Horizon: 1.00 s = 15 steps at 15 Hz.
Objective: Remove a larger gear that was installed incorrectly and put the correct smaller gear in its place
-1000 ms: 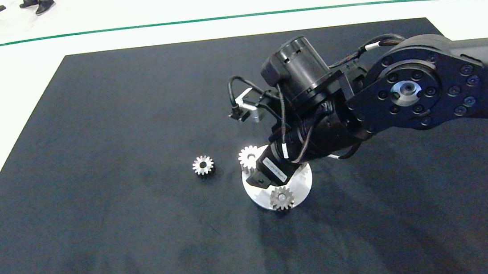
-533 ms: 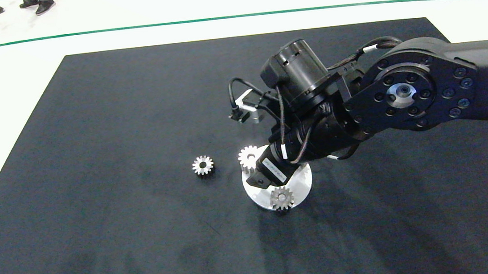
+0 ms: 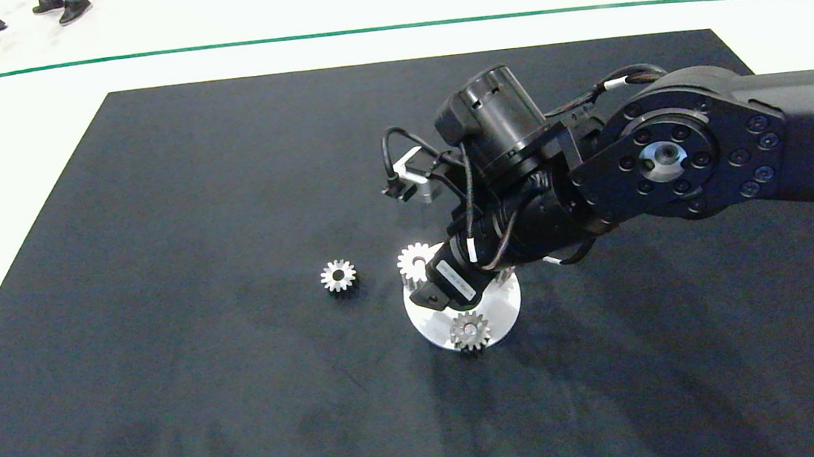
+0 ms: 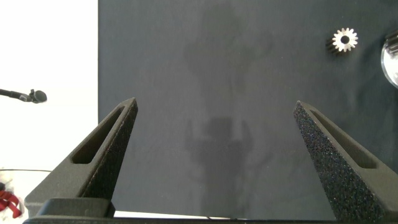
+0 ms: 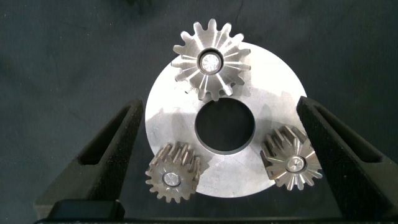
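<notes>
The right gripper [image 5: 214,155] hovered wide open, apparently holding nothing, over the round plate [image 5: 273,87] carrying the larger gear [image 5: 211,59]; the left gripper [image 4: 214,155] gaped empty.

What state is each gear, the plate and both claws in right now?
Larger gear: seated on a pin at the plate's rim, untouched.
Two small gears on the plate: each seated on its own pin.
Spare small gear: lying flat on the mat, beside the plate.
Round plate: flat on the mat, centre hole empty.
Right claw: open, above the plate.
Left claw: open, holding nothing, over bare mat.
</notes>
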### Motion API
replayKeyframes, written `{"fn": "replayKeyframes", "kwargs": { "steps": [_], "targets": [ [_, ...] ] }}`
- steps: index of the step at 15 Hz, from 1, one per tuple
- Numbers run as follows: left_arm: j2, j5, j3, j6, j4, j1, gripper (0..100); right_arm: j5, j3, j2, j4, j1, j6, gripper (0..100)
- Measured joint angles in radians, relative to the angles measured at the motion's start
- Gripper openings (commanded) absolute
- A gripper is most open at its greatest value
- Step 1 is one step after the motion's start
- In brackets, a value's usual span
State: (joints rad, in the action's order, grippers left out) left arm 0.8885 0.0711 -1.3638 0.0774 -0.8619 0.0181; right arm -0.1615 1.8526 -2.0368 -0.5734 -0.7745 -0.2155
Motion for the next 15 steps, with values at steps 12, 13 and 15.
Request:
{"fn": "replayKeyframes", "kwargs": {
  "steps": [12, 13, 15],
  "targets": [
    [-0.008, 0.000, 0.000, 0.009, 0.000, -0.001, 100, -0.001, -0.020, -0.056, 0.104, -0.003, 0.000, 73],
    [-0.008, 0.000, 0.000, 0.009, 0.000, -0.002, 100, -0.001, -0.020, -0.059, 0.105, -0.003, -0.001, 70],
    [-0.010, 0.000, 0.001, 0.011, 0.000, -0.002, 100, -0.002, -0.021, -0.065, 0.123, -0.002, 0.000, 67]
  ]
}}
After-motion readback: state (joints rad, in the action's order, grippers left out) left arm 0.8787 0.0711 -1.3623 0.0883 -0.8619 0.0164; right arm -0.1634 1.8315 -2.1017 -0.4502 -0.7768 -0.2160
